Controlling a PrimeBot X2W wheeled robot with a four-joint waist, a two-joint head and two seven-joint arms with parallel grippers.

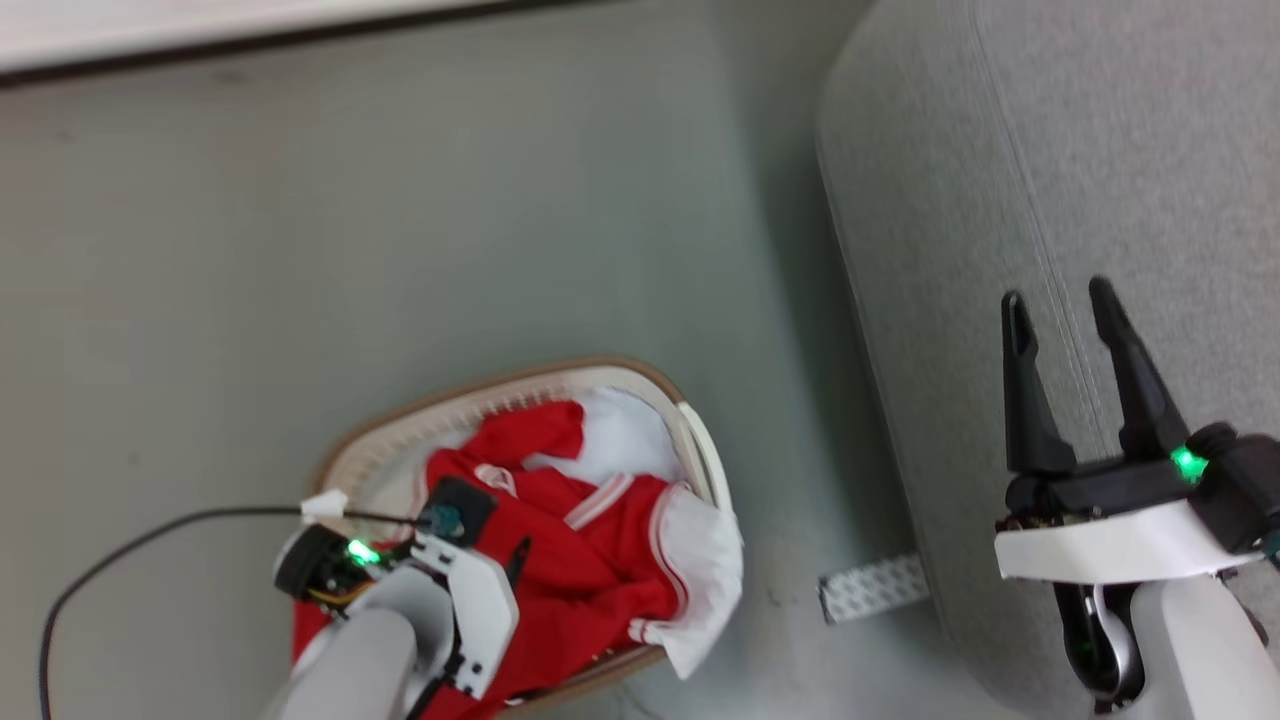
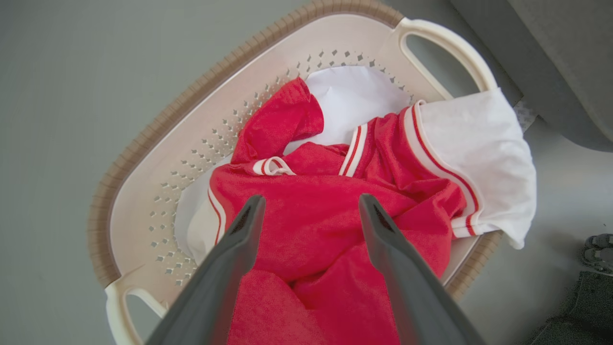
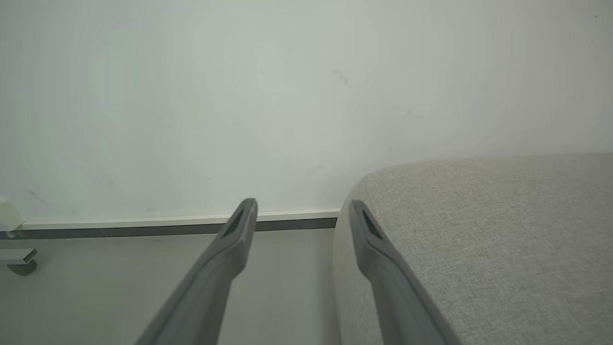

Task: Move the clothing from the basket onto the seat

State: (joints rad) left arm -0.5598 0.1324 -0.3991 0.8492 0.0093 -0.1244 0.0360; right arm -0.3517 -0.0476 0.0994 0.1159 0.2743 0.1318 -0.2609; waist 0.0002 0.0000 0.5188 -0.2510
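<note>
The clothing point(image 2: 311, 225), a heap of red fabric with white striped trim, lies in the basket point(image 2: 158, 182), which stands on the grey floor point(image 1: 500, 200) just beside the sofa point(image 1: 1100, 150). One white sleeve point(image 2: 479, 158) hangs out over the basket's rim on the side nearest the sofa, next to one of the handles. Under the red heap a plain white cloth point(image 2: 354, 96) shows against the far wall of the basket. The left gripper point(image 2: 309, 203) points down into the basket with its two dark fingers spread wide and nothing between them. In the left wrist view the middle of the red heap fills the gap between the fingers, and both tips stand over red fabric. Whether the tips touch the cloth cannot be told. In the head view the left arm covers the near part of the red heap, and a thin black cable point(image 1: 120, 545) runs from it across the floor. The right gripper point(image 1: 1057, 295) is over the sofa's rounded arm, well apart from the basket, its fingers parted and empty. In the right wrist view its tips point(image 3: 301, 206) point toward the pale wall point(image 3: 239, 96), with the sofa point(image 3: 503, 230) beneath one finger.
</note>
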